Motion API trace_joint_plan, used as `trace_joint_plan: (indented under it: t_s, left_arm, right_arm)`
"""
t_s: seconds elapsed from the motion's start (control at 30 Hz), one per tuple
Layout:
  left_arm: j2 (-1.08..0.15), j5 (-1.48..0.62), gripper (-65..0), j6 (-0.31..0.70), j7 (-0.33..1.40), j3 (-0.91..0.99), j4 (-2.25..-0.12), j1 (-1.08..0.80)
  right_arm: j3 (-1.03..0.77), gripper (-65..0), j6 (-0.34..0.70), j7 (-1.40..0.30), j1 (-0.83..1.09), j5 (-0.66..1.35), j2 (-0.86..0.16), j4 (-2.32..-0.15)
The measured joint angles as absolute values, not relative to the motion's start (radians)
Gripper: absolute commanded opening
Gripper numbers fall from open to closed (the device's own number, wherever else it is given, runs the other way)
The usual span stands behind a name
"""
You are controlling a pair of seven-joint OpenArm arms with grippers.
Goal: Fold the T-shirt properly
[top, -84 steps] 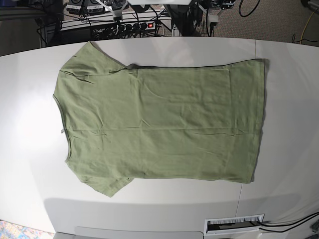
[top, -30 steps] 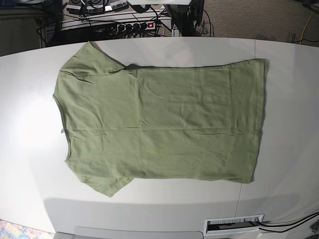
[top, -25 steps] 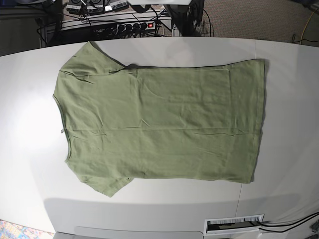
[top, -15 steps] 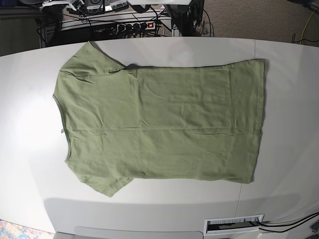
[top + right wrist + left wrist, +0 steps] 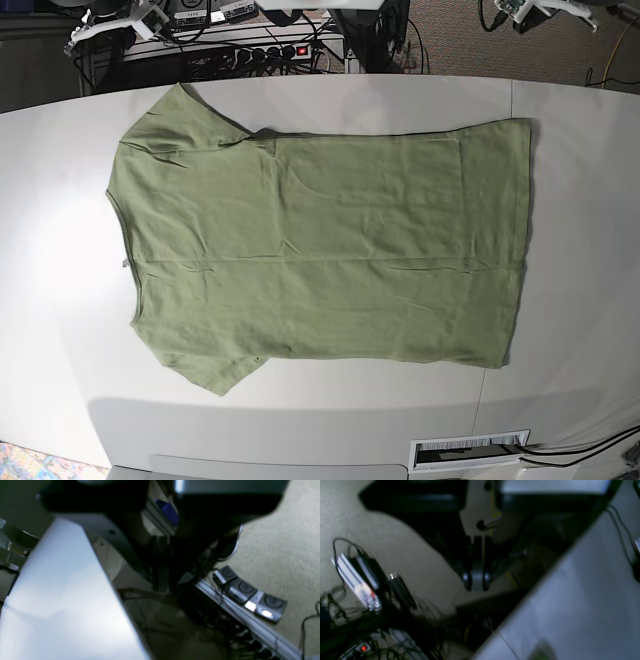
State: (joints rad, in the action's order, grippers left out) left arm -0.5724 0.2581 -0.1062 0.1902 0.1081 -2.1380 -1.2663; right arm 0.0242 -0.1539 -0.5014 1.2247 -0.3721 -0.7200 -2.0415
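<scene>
We see the T-shirt [image 5: 320, 250] spread flat across the white desk [image 5: 580, 250] in the base view, its collar end toward that view's left and its hem toward the right, one short sleeve reaching the far desk edge and the other pointing to the near edge. The green fabric lies lightly wrinkled, with a faint crease running lengthwise through its middle, and nothing rests on it or touches it. Both arms sit beyond the far edge of the desk, only their pale tips entering the base view at the top corners. In the left wrist view we look past the left hand [image 5: 477, 580], its two fingers pressed together with nothing between them, hanging over carpeted floor [image 5: 402, 547] and tangled cables beside the desk's edge; a blurred sliver of green at the bottom of that view looks to be a corner of the shirt. In the right wrist view the right hand [image 5: 160, 580] is dark and poorly lit, yet we make out its fingers drawn together and holding nothing, poised above the gap between the desk edge and a row of black foot pedals [image 5: 250, 592] on the floor. A power strip [image 5: 262, 52] with a lit red switch lies behind the desk.
</scene>
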Motion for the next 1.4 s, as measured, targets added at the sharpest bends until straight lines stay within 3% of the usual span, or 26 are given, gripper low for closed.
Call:
trace_joint_plan:
  t_s: [0.37, 0.57, 0.67, 0.83, 0.93, 1.1, 1.2, 1.4]
  left_arm:
    - [-0.669, 0.419, -65.0, -0.089, 0.199, 0.111, -2.229, -1.147]
    - [-0.698, 0.423, -65.0, 0.099, 0.161, 0.108, -2.204, -1.042]
    - [-0.698, 0.422, -64.6, 0.146, 0.157, 0.107, -2.168, -0.968]
    - [-0.737, 0.426, -51.1, 0.225, 0.091, 0.107, -2.104, -0.893]
    - [-0.770, 0.429, -46.8, 0.267, 0.068, 0.106, -2.053, -0.867]
    - [-0.807, 0.429, -46.5, 0.286, 0.043, 0.106, -1.996, -0.843]
    - [-0.821, 0.429, -46.5, 0.290, 0.021, 0.099, -1.983, -0.812]
    - [-0.826, 0.454, -46.5, 0.311, 0.002, -0.006, -1.921, -0.716]
  right_arm:
    - [0.023, -65.0, -0.210, -0.554, 1.225, -0.566, -0.721, -2.148]
    - [0.023, -65.0, -0.210, -0.584, 1.211, -0.693, -0.720, -2.181]
    - [0.023, -65.0, -0.206, -0.603, 1.182, -0.722, -0.717, -2.181]
    - [0.023, -65.0, -0.210, -0.632, 1.132, -0.734, -0.715, -2.181]
    - [0.023, -65.0, -0.210, -0.636, 1.124, -0.736, -0.714, -2.181]
    - [0.023, -64.1, -0.210, -0.652, 1.122, -0.764, -0.714, -2.181]
    - [0.023, -55.6, -0.210, -0.652, 1.122, -0.765, -0.714, -2.181]
    - [0.023, -55.4, -0.210, -0.693, 1.122, -0.767, -0.714, -2.181]
